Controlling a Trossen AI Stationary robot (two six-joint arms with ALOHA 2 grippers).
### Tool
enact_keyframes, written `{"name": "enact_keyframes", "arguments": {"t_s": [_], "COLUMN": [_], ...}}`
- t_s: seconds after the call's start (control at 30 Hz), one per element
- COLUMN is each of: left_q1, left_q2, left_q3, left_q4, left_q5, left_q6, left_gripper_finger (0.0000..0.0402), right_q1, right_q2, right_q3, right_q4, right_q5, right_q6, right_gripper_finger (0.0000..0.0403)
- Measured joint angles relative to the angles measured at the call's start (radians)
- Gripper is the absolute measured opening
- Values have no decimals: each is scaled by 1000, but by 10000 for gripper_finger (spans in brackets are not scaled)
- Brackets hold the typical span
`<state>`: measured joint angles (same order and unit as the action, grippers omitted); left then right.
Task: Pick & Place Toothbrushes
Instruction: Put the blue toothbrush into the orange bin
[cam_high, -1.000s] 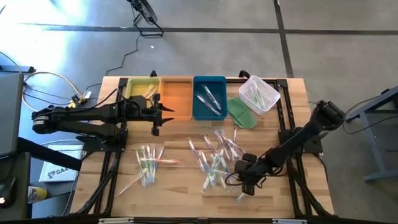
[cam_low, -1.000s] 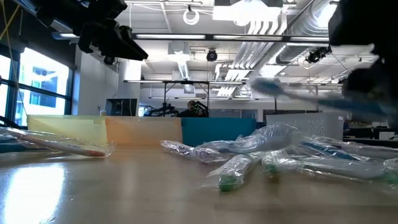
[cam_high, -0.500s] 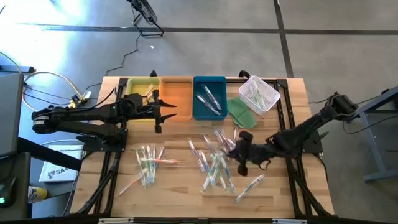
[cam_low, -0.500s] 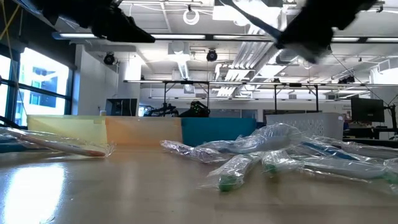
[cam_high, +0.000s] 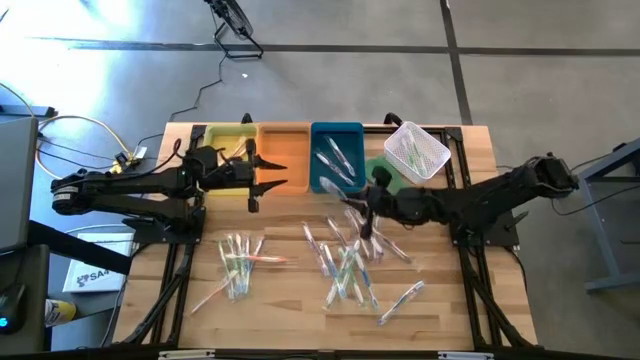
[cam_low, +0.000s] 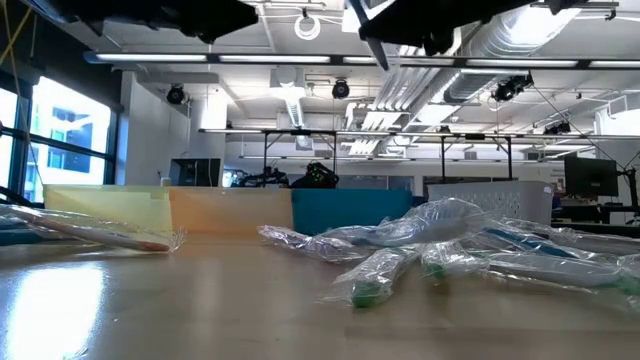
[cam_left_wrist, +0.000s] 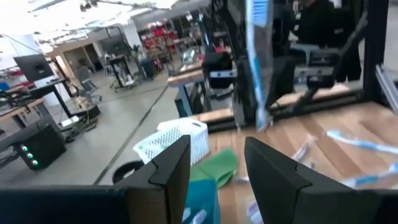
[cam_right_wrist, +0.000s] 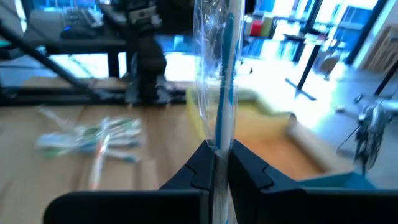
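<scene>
The right gripper (cam_high: 366, 203) hangs above the table just in front of the blue tray (cam_high: 336, 158), its fingers pressed together on a wrapped blue toothbrush (cam_right_wrist: 222, 81) that stands up from between them. The other toothbrushes (cam_high: 345, 262) lie scattered on the wood below and nearer the front edge, with a smaller cluster (cam_high: 238, 263) to the left. The left gripper (cam_high: 268, 174) hovers with fingers spread over the orange tray (cam_high: 284, 150), holding nothing.
</scene>
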<state>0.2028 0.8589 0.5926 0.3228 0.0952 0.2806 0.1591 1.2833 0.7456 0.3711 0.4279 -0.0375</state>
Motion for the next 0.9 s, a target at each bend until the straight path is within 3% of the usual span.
{"name": "enact_keyframes", "arguments": {"t_s": [0.23,0.47,0.9], "left_q1": [0,0,0], "left_q2": [30,128,286], "left_q3": [0,0,37], "left_q4": [89,220,385], "left_q5": [0,0,49], "left_q6": [-30,-52,-105], "left_gripper_finger": [147,147,147], "right_q1": [-80,-120,-135], "right_q2": [86,193,261], "right_q3": [0,0,2], "right_q4": [210,407,479], "right_q5": [-106,-113,-118], "right_q6": [-86,-128,-127], "right_gripper_finger": [19,19,19]}}
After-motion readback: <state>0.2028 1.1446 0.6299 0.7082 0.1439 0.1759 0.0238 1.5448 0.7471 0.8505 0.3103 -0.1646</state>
